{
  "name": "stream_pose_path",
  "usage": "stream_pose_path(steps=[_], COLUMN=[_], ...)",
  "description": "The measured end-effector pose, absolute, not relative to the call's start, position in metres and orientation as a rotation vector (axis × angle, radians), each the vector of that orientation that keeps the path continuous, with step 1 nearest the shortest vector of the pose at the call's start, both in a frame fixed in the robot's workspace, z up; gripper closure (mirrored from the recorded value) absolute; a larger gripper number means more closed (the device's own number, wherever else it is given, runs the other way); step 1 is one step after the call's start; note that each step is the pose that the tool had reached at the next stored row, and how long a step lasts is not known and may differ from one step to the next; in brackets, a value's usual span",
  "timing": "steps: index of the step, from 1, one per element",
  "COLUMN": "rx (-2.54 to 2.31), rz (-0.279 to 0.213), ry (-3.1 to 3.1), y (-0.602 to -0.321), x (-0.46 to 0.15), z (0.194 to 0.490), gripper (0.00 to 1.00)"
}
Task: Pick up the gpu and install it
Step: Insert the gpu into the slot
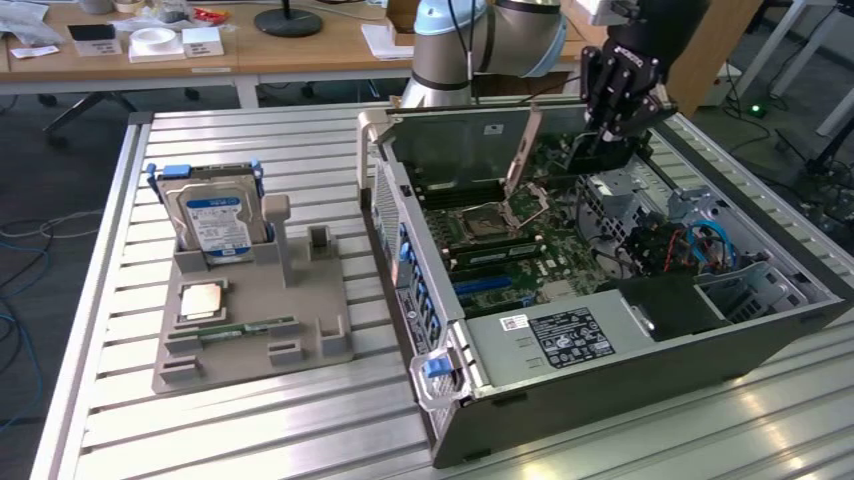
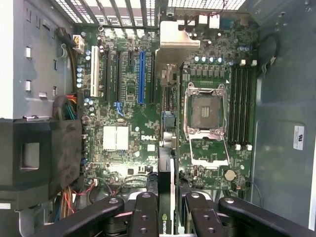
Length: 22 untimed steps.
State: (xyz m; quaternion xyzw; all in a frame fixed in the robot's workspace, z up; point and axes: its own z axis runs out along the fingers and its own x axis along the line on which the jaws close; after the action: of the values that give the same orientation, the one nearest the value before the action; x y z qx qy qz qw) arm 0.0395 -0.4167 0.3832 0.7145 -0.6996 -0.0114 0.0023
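The hand [image 1: 611, 125] grips the gpu [image 2: 165, 212] edge-on above the open case [image 1: 601, 385]; its edge needs squaring with the blue slot [image 2: 141, 76].

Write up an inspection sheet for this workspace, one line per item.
Surface: slatted metal table carrying an open computer case and a grey parts holder.
Job's things: gpu held edge-on above the motherboard, not yet seated.
Clutter: hard drive, CPU and RAM stick in the holder.
Gripper: gripper shut on the gpu, over the case.
Cables: blue cables inside the case.
Surroundings: wooden desk behind, with small items.
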Motion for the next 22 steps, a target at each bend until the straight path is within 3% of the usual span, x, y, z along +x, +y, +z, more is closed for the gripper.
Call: stream_pose_path(steps=[22], rx=[2.241], rz=[-0.035], ry=[-2.195], y=[-0.417], x=[0.027], z=[0.356], gripper=[0.74])
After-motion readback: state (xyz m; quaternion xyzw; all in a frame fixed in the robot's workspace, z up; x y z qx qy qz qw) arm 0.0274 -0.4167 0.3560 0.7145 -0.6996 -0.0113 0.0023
